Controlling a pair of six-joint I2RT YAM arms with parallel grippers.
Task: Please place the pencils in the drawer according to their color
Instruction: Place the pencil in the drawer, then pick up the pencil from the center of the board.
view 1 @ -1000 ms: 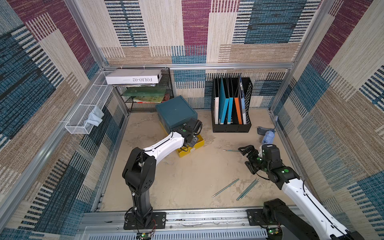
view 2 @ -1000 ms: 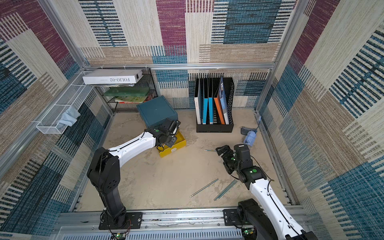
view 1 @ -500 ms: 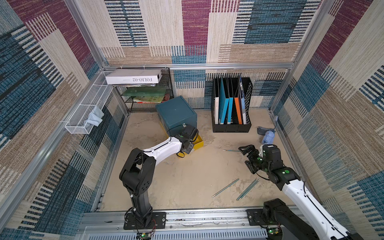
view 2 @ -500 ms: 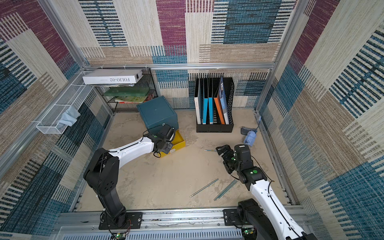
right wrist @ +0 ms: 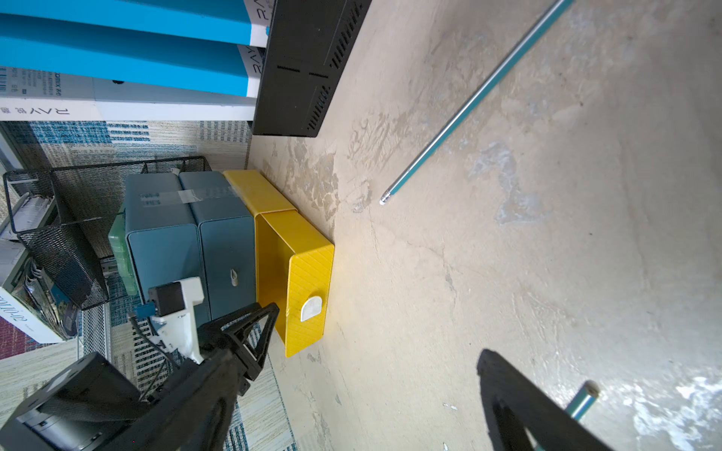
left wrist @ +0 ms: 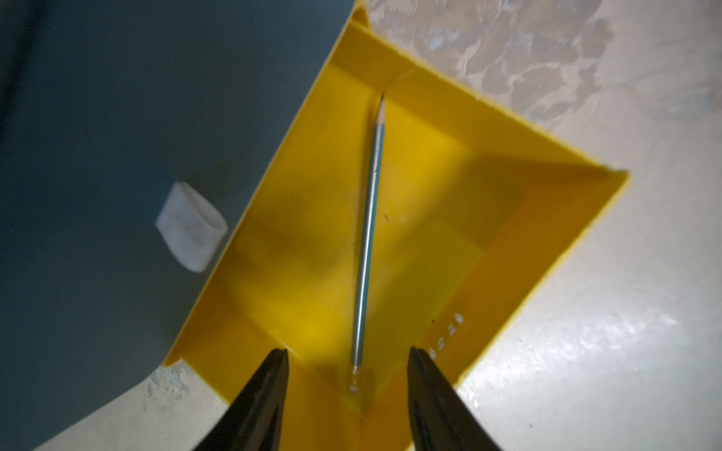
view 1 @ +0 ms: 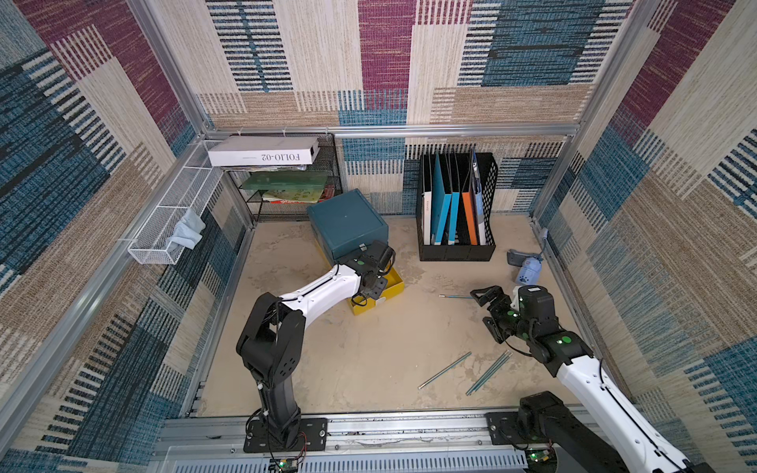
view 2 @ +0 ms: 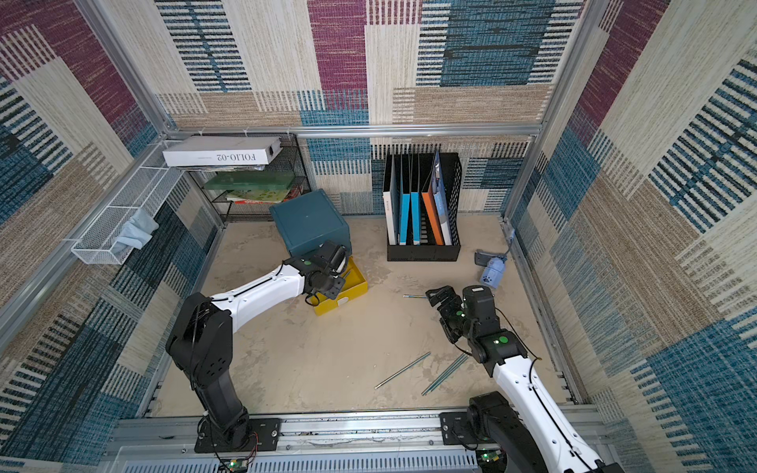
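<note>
Here, left end effector overhangs drawer.

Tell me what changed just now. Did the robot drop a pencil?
Yes. The left end effector opened above the yellow drawer and let go of the teal pencil, which now lies inside. The right end effector stayed open and still, and the loose pencils did not move.
</note>
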